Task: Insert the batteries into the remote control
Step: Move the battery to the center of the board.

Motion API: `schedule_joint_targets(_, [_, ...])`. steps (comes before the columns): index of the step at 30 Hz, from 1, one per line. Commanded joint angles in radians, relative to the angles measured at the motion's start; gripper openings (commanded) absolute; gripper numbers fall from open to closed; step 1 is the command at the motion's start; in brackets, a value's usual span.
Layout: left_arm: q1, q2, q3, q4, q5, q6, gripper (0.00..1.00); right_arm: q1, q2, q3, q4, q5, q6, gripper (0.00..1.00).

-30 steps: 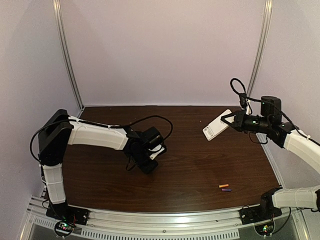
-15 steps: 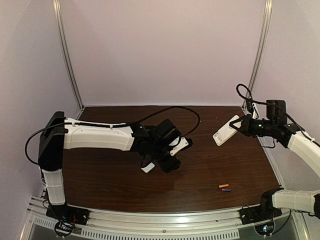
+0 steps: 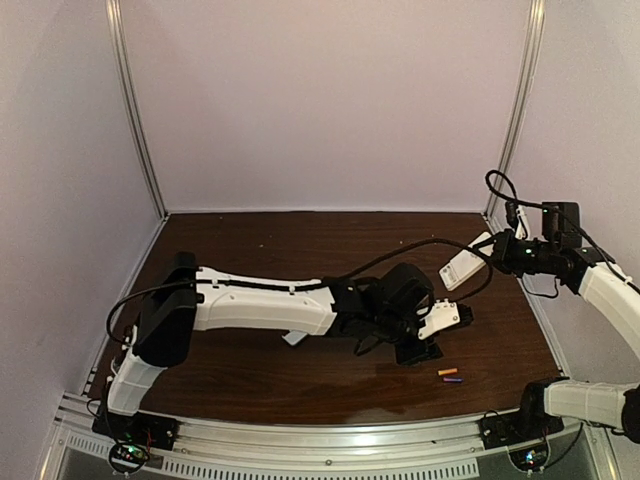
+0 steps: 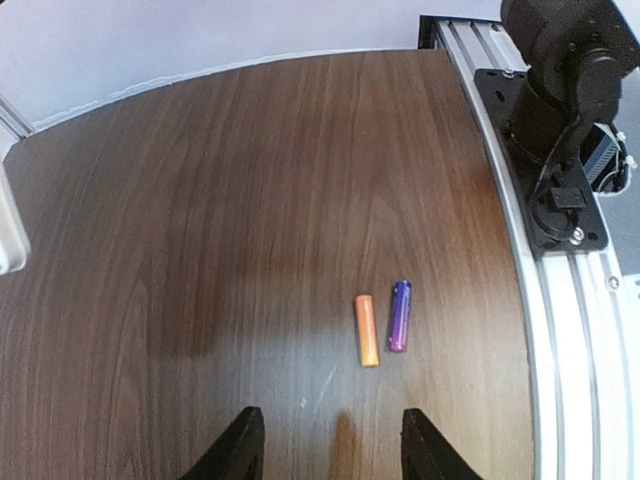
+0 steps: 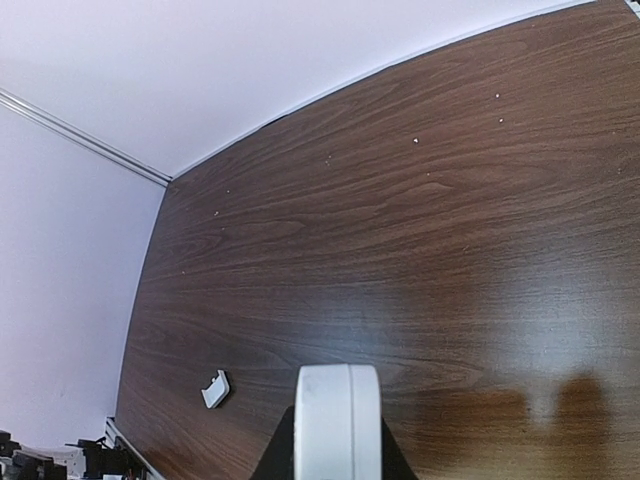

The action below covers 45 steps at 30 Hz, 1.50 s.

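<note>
Dark table [image 4: 150, 200]: orange battery [image 4: 367, 330], purple battery [image 4: 399, 315]

White cover piece [image 5: 214, 389] on wooden table [image 3: 250, 240]

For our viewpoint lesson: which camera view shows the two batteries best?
Left wrist: the orange battery and purple battery lie side by side, large and unobstructed. Top external shows only tiny specks; right wrist shows neither.

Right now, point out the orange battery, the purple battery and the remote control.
orange battery [image 4: 367, 331]: left wrist view, middle of its body.
purple battery [image 4: 399, 315]: left wrist view, middle of its body.
remote control [image 3: 466, 265]: top external view, middle of its white face.
</note>
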Motion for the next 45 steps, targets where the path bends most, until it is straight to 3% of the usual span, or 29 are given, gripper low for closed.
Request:
schedule_joint_targets(1, [0.004,0.106,0.117,0.017,0.038,0.017,0.47,-0.033,-0.015,-0.007,0.002,0.019,-0.004,0.00])
schedule_joint_targets(28, [-0.015,0.314,0.255,0.038,0.102,0.035,0.37,-0.041,-0.003,-0.025,0.030,-0.016,0.007,0.00])
schedule_joint_targets(45, [-0.018,0.370,0.285,0.026,0.061,0.030,0.21,-0.041,0.003,-0.032,0.047,-0.033,0.016,0.00])
